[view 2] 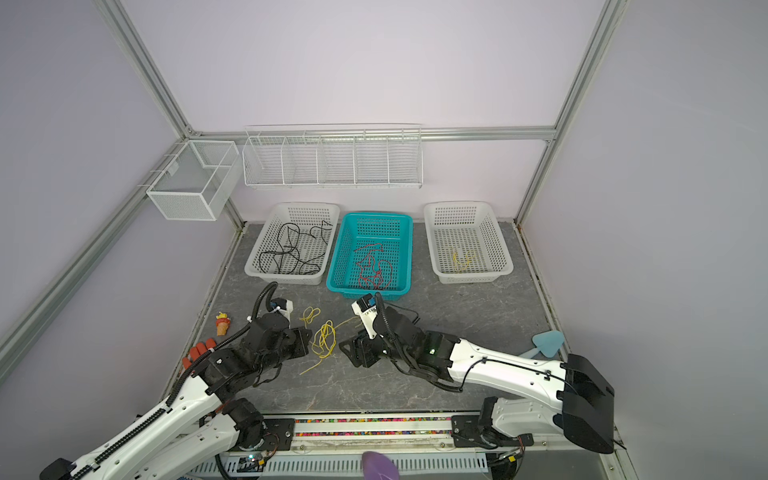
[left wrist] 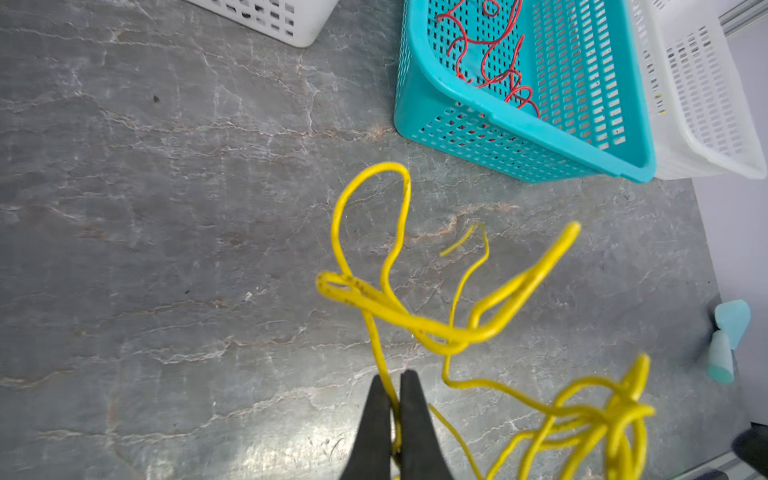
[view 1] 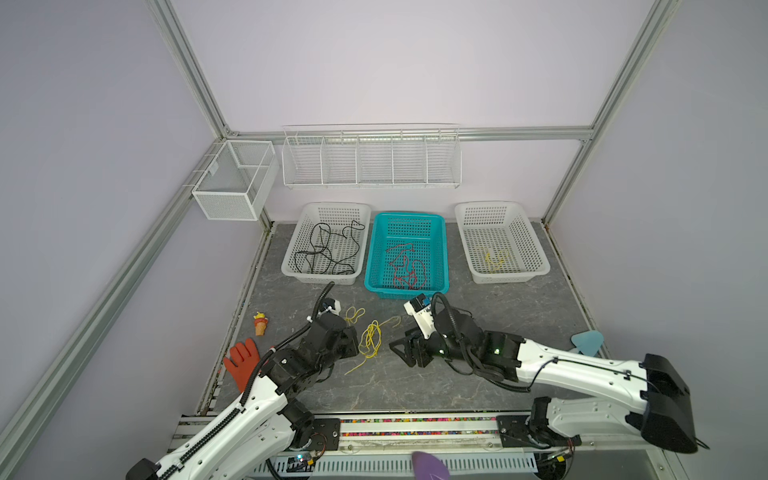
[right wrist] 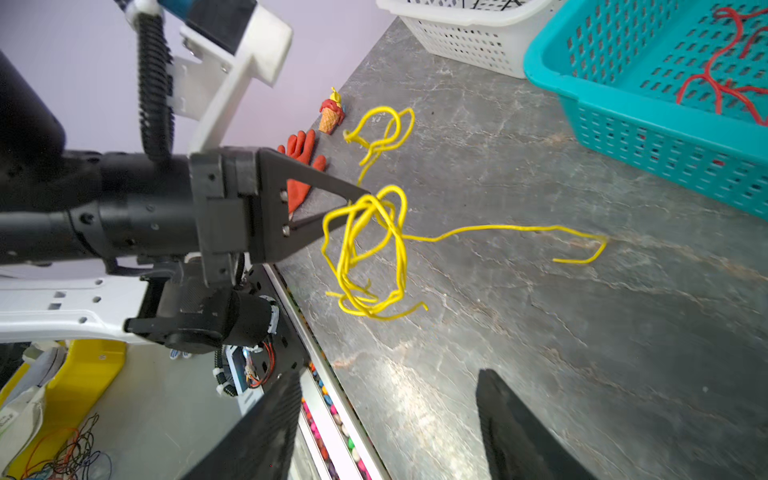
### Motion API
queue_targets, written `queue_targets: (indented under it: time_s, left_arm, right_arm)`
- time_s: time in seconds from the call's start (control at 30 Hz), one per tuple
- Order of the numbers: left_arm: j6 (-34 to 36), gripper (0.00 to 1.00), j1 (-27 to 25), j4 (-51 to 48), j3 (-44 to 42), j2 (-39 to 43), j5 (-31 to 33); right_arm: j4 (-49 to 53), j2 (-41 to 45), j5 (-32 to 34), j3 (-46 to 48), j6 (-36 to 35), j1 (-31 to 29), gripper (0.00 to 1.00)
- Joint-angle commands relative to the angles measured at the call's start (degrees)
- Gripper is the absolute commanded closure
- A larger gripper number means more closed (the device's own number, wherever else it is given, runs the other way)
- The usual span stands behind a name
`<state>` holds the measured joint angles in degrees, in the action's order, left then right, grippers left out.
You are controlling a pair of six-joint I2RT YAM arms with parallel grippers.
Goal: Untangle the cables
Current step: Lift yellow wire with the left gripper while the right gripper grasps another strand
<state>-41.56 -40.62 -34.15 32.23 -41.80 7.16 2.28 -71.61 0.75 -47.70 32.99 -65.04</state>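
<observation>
Left wrist view: left claw point(left wrist: 392, 380) clenched on a strand of yellow cable point(left wrist: 453, 332).
Yellow cable is hung, tangled, just beyond its tips; right claw point(right wrist: 386, 374) is spread, empty, opposite. One free loop is best taken and drawn away slowly.

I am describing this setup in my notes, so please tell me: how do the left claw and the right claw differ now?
The left claw is shut, while the right claw stands open. The left claw pinches a strand of the yellow cable tangle; the right claw holds nothing and is apart from it. Both are black and point at the tangle between them.
</observation>
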Motion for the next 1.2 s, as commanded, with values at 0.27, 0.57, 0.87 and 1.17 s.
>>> queue_targets:
  time_s: [0.27, 0.57, 0.87, 1.17]
  left_arm:
    - [-2.0, 1.0, -1.7, -0.2, 0.0, 1.1, -1.4]
    - [-3.0, 1.0, -2.0, -0.2, -0.6, 2.0, -0.5]
    - [-3.2, 1.0, -2.0, 0.5, -0.1, 1.3, -0.6]
    - [-3.7, 1.0, -2.1, -0.4, -0.6, 2.7, -1.2]
  right_arm:
    - [-4.7, -8.3, 1.2, -5.9, -3.9, -0.4, 0.44]
    - [-7.5, -8.1, -0.9, -4.7, -2.0, -2.2, 0.56]
    - [-6.2, -10.1, 2.9, -4.9, -2.5, -6.2, 0.56]
    - [-4.0, -15.2, 5.3, -8.1, -5.3, -6.1, 0.62]
